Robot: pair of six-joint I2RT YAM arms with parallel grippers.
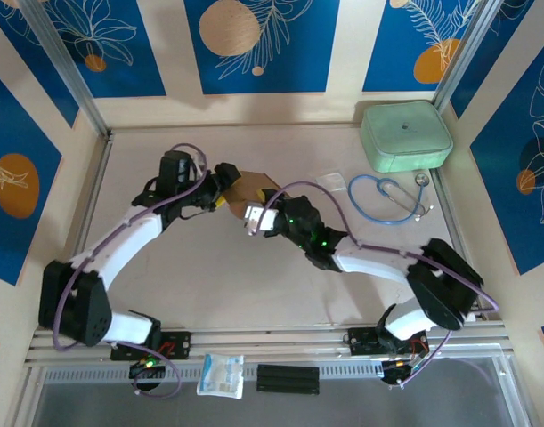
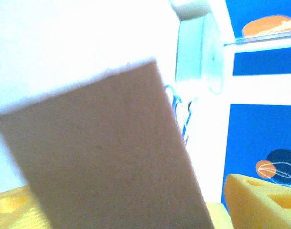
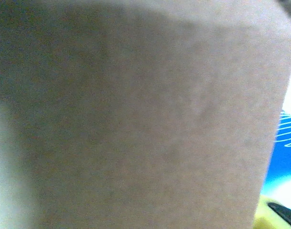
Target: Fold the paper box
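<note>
While both arms are reaching in over the middle of the pale worktop (image 1: 254, 285), the plain brown kraft cardboard paper box (image 1: 250, 189) is sitting between the two end effectors, a bit beyond centre. Meeting it from the left is the left end effector (image 1: 222, 197). Its wrist view is showing the yellow fingers (image 2: 259, 198) standing wide apart, with a flat brown panel tilting up between them. A gap is showing between the panel's edge and the right-hand finger, so I'm reading it as wide, not clamping. Sitting at the box's near-right side is the right end effector (image 1: 256, 220). Its wrist camera is looking straight at blurred brown card, with a corner of one yellow finger (image 3: 274, 214) peeking in at lower right. Can't tell whether it's gripping or how wide it's standing. Can't tell from overhead whether the box is lying flat or partly folded, since the arms are covering most of it. The mint-green rounded square case (image 1: 405, 135) is sitting in the far right corner. The blue-tubed stethoscope (image 1: 389, 197) is lying just in front of it. Both are sitting well apart from the box.
</note>
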